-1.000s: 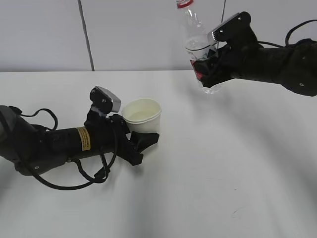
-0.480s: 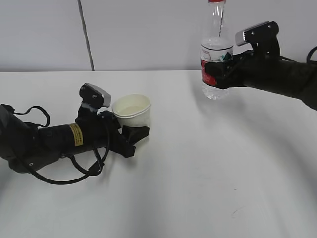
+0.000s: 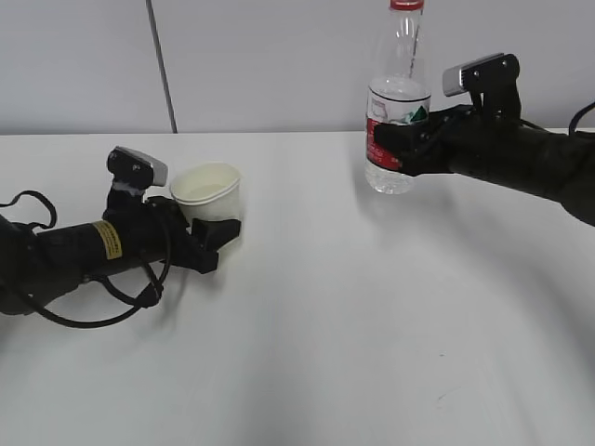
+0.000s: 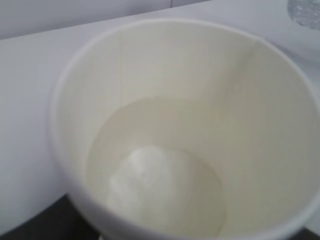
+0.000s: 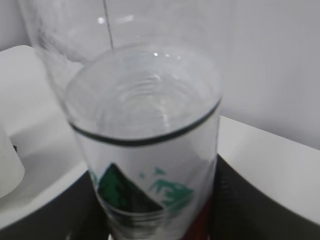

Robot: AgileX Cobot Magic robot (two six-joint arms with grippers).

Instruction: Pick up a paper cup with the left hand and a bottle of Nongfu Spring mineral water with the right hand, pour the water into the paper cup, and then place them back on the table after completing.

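2 arms share the white bench [image 3: 372, 325], 1 on each side of the exterior view. On the left, the left hand [image 3: 212, 234] lies low along the surface, its yellow sticker facing the camera, and its fingers are closed around the lower part of the paper cup [image 3: 208, 192]. That cup stands upright with its mouth pointing up, at or just above the bench; contact with the surface cannot be made out. From the left wrist view the cup [image 4: 180, 135] fills the picture, and a shallow pool of water [image 4: 160, 190] sits at its bottom. On the right, the right hand [image 3: 395, 149] grips the bottle [image 3: 398, 102] at its red and white label, raised clear of the bench near the back wall. Its long axis is vertical, with the red cap [image 3: 405, 5] at the top and the base pointing down. The right wrist view shows the bottle [image 5: 150, 165] close up, the green mark on the label visible and the water level just above the label's top edge. Cup and bottle are well apart, with bare bench between them.
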